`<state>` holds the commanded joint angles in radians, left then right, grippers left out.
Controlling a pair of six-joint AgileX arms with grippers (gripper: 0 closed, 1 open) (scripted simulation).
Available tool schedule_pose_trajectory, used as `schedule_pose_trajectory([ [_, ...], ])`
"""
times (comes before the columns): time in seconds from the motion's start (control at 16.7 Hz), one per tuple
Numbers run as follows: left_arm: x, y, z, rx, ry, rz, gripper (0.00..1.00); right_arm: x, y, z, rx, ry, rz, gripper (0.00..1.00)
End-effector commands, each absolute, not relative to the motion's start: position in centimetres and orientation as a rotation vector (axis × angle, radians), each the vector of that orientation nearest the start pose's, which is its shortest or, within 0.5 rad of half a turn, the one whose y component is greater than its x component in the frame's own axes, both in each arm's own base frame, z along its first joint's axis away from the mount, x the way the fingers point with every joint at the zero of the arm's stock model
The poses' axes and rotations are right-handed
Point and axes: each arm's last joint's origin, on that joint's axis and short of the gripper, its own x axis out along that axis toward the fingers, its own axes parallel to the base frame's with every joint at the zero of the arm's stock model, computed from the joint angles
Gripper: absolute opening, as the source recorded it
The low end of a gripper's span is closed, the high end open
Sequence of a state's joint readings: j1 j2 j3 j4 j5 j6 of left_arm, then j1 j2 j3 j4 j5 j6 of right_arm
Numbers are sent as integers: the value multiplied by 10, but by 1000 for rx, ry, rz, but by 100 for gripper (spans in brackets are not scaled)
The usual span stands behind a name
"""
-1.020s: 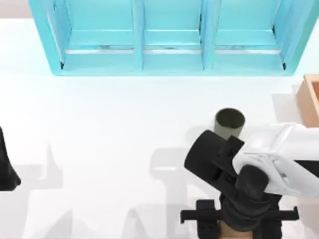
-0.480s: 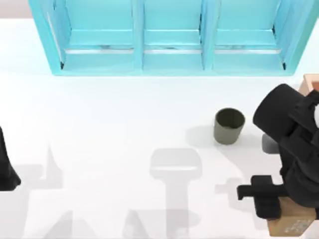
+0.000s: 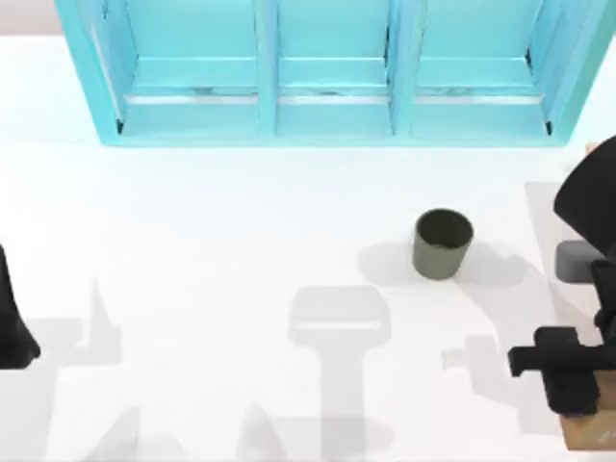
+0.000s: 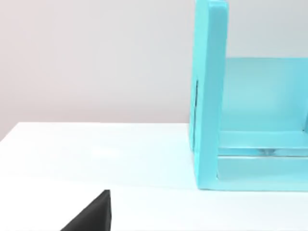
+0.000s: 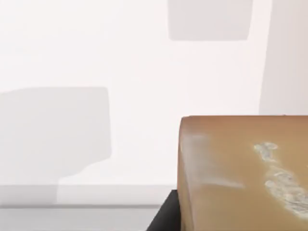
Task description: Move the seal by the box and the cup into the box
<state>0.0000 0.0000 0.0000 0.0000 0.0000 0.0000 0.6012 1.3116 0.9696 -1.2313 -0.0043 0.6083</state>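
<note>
Gripping the seal (image 3: 589, 431) at lower right of the top view, right gripper (image 3: 576, 390) hangs clear of the cup (image 3: 443, 243); left claw's state cannot be told

The top view is bright and evenly lit, the white table (image 3: 212, 241) close to washed out, with soft grey shadows: one spreading to both sides of the cup (image 3: 444, 244), and blocky arm-shaped ones across the lower middle and lower left of the frame. In the left wrist view the turquoise shelf unit (image 4: 250, 120) looks pale and hazy against a flat grey-white backdrop. In the right wrist view the seal (image 5: 245, 173) at lower right is soft-edged, and square grey shadows lie at upper middle and left.
</note>
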Motion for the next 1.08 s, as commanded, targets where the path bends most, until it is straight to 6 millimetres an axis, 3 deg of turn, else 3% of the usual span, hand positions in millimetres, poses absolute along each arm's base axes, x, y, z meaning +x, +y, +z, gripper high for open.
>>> schedule_pose_trajectory([
  [0.12,106,-1,160,0,0,0,100,174,120,231,8,1579,-9,0],
  [0.3,106,-1,160,0,0,0,100,197,126,238,-1,1600,-20,0],
  [0.66,106,-1,160,0,0,0,100,292,140,261,0,1599,-22,0],
  [0.9,106,-1,160,0,0,0,100,356,132,264,6,1576,-13,0],
  [1.08,106,-1,160,0,0,0,100,388,120,258,9,1568,-9,0],
])
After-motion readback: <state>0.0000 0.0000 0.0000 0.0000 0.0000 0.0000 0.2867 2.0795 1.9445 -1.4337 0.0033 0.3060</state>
